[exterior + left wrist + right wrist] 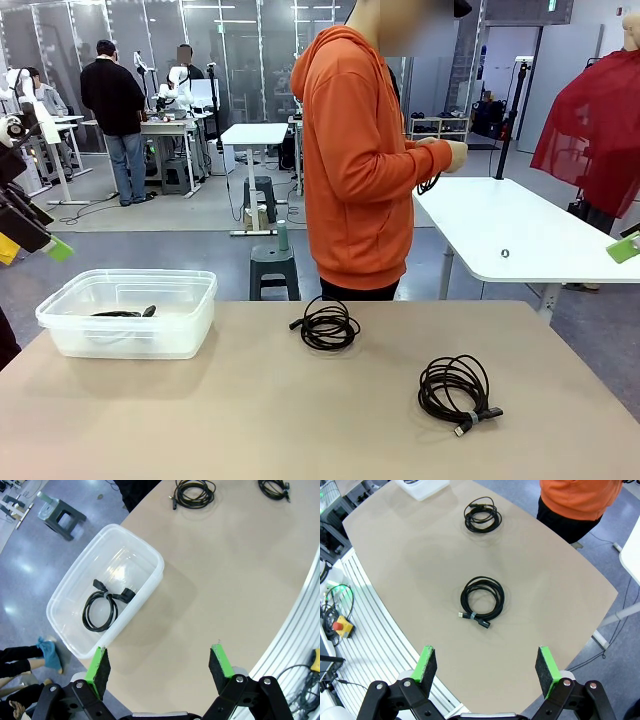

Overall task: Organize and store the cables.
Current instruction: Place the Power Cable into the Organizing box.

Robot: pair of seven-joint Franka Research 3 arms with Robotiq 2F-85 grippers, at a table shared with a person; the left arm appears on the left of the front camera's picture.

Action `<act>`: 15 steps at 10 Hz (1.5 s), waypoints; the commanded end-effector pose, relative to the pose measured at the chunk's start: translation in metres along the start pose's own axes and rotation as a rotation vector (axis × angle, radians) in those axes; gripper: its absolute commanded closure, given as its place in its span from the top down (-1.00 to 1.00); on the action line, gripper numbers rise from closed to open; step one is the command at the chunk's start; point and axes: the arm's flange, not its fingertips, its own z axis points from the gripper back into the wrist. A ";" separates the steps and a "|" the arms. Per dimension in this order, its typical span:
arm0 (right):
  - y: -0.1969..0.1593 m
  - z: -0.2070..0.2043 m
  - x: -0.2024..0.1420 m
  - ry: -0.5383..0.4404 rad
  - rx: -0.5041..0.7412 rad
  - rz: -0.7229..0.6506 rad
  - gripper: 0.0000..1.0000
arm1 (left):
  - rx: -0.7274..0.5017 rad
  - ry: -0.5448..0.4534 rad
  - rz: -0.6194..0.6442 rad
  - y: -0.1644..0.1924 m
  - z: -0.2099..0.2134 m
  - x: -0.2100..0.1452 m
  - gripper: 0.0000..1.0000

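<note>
Above the tan table (250, 420), both grippers hang clear of the surface. Left gripper (159, 652): jaws spread wide, gripping and touching nothing, over bare tabletop just beside the clear plastic bin (60, 605), which stands near the table's far left corner. The first coiled cable (100, 611) lies on the floor of the bin. Right gripper (485, 652): jaws likewise spread wide and empty, over the near right part of the table. Below it the second coiled cable (482, 600) lies flat, bound by a tie, with open tabletop on every side and well apart from the edges. The third coiled cable (482, 516) lies near the far edge, just in front of the person in an orange top (355, 150), whose hands (447, 155) hold a black cord (430, 183) beside a neighbouring white table (520, 235).
</note>
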 end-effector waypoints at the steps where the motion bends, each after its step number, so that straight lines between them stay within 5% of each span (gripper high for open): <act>1: 0.000 0.000 -0.001 -0.008 0.011 0.012 1.00 | 0.008 0.003 0.012 -0.001 0.001 0.002 1.00; 15: 0.000 0.000 -0.001 -0.008 0.011 0.012 1.00 | 0.008 0.003 0.012 -0.001 0.001 0.002 1.00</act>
